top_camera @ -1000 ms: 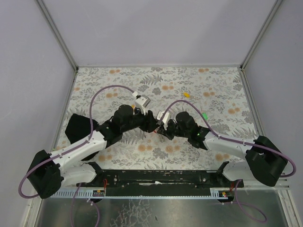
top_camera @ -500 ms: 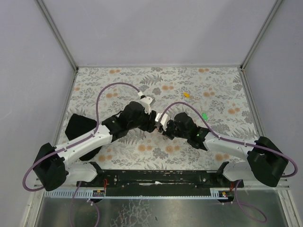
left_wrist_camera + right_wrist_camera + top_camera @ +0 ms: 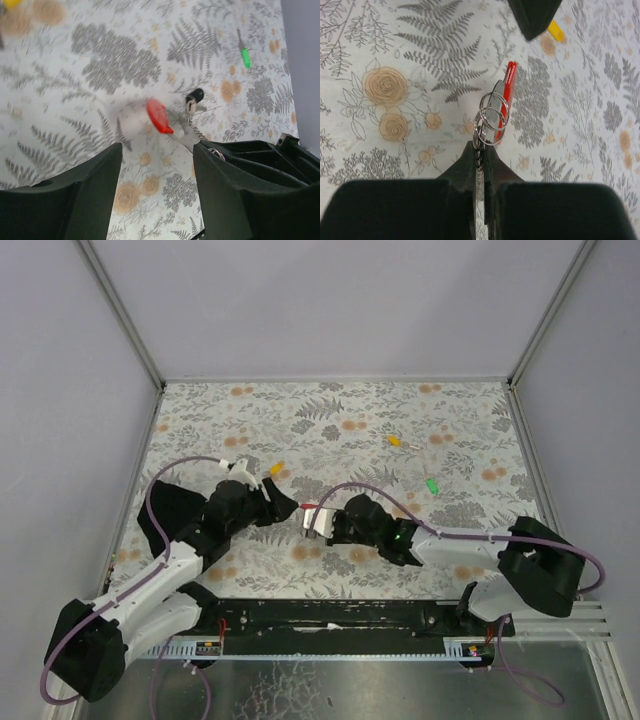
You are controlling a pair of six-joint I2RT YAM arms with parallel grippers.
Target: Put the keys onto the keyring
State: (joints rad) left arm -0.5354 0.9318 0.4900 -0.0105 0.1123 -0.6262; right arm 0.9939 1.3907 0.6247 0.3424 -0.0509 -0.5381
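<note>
Right wrist view: the right claw (image 3: 480, 150) is pinched shut on the keyring (image 3: 496, 107). The left claw (image 3: 156, 155) is open, holding nothing, over the counter (image 3: 100, 75).

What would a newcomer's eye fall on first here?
First the red curved loop with its flat grey piece and silver rings, pinched in the shut right tool at mid-table. The open left tool stands empty left of it. On the fern-printed cloth lie a yellow-headed key near the left tool, an orange-headed key and a green-headed key farther right.
</note>
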